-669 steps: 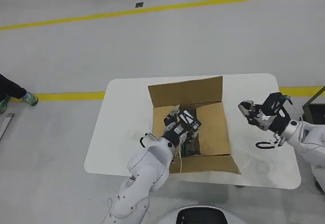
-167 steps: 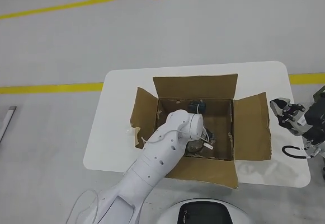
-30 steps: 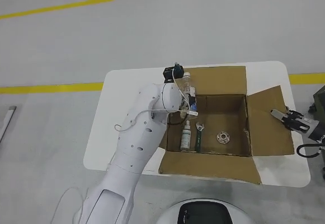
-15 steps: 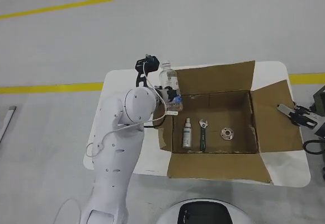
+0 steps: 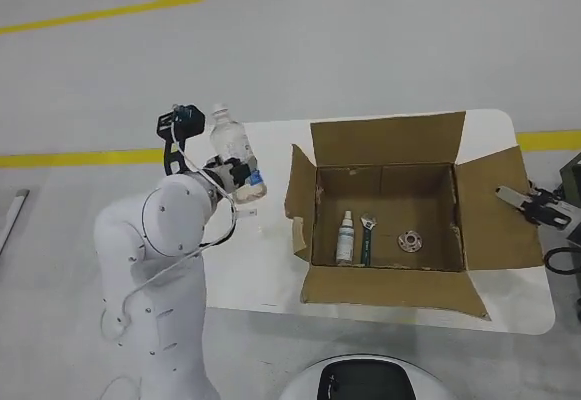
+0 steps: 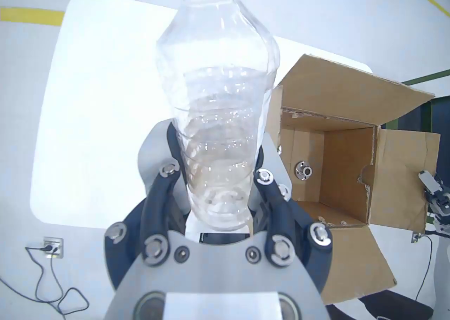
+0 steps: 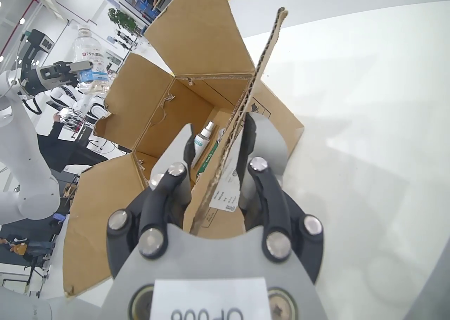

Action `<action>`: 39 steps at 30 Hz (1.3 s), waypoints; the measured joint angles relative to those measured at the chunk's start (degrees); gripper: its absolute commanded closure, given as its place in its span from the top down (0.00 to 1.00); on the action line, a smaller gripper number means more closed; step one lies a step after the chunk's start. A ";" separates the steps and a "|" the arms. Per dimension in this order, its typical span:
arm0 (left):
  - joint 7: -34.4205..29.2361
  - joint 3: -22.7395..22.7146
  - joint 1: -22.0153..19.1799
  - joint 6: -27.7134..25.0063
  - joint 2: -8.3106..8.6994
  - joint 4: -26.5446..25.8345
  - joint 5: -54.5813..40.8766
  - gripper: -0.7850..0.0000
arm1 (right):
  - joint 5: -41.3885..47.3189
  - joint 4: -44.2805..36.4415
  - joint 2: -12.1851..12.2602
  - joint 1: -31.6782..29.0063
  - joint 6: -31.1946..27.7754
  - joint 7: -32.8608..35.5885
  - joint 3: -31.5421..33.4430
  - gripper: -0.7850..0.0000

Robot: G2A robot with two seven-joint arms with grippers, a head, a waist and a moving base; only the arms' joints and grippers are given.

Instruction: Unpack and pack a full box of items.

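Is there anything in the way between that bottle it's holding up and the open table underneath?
Nothing visible. The left gripper holds the clear bottle above the left end of the table, which is bare there. The cardboard box stands off to one side, apart from the bottle.

Table [image 5: 270, 270]: box [image 5: 385, 145] on its right half, flaps spread outward.
Box floor, toward the near wall, left to right: spray bottle [image 5: 346, 237], wrench [image 5: 367, 238] just beside it, round fitting [image 5: 407, 241].
Large bottle [image 5: 229, 140]: held in left gripper [image 5: 238, 178] over the table's far left, left of the box.
Right gripper [image 5: 515, 197]: astride the box's right flap.
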 measured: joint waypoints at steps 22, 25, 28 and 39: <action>-0.93 1.47 13.12 -3.63 1.54 12.62 3.89 0.00 | -16.55 -14.51 -0.73 -5.60 -6.35 -19.48 7.65 1.00; -0.93 1.63 13.10 -3.61 1.54 12.79 3.89 0.00 | -16.58 -15.28 -0.92 -6.38 -6.67 -20.78 7.40 1.00; -0.93 1.59 13.09 -3.61 1.55 12.74 3.91 0.00 | -16.17 -15.78 -1.01 -6.63 -7.28 -21.08 7.05 1.00; 1.65 3.43 14.17 -7.30 1.64 14.58 3.84 0.00 | -16.71 -17.54 -1.23 -6.43 -7.77 -20.87 4.88 1.00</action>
